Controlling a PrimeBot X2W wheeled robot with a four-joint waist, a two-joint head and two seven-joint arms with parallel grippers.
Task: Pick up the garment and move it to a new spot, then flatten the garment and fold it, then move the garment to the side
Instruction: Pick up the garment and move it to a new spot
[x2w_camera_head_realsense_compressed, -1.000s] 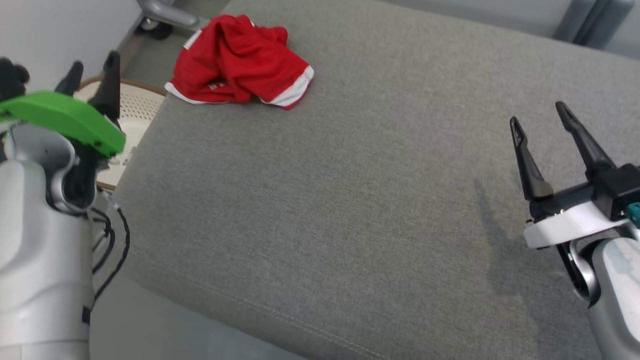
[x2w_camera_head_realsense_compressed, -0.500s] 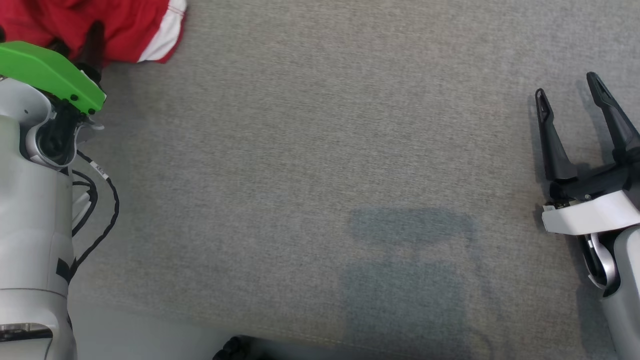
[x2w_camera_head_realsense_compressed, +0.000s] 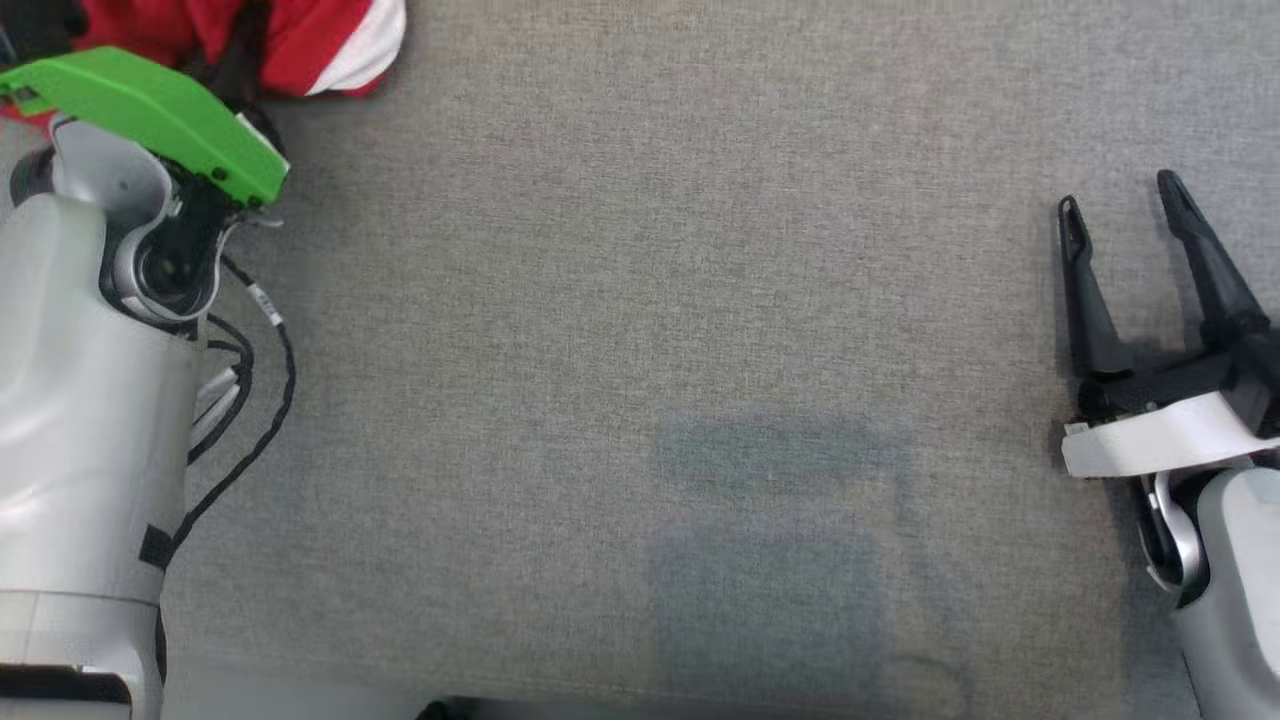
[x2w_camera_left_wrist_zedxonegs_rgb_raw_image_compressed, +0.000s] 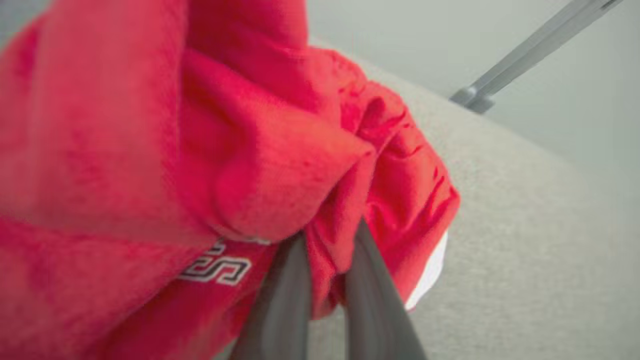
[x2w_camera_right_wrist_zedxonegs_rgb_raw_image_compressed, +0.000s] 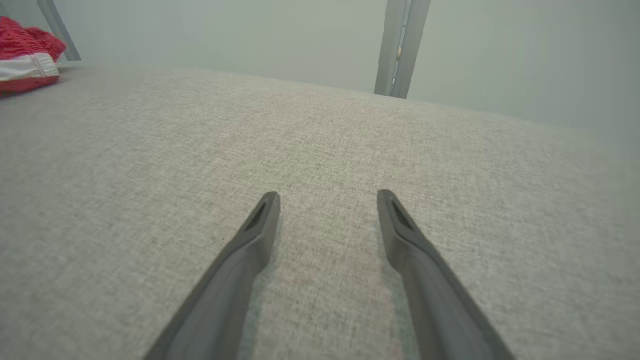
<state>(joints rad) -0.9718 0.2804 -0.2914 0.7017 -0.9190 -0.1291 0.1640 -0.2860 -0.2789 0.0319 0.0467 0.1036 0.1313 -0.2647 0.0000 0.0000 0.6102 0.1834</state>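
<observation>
The garment is a crumpled red piece with white trim, lying at the top left of the grey cushion. My left gripper, under its green wrist cover, reaches into it. In the left wrist view the two fingers pinch a fold of the red garment, so my left gripper is shut on it. My right gripper hovers open over bare cushion at the right, far from the cloth. The right wrist view shows my right gripper holding nothing, with the garment far off at the upper left.
Black cables hang along my left forearm. The cushion's front edge runs along the bottom of the head view. A grey metal leg stands beyond the cushion, and a grey upright post is behind it.
The head camera has tilted down and forward, shifting the whole picture. My left gripper has reached the garment and closed on a fold of it. The right gripper stays open.
</observation>
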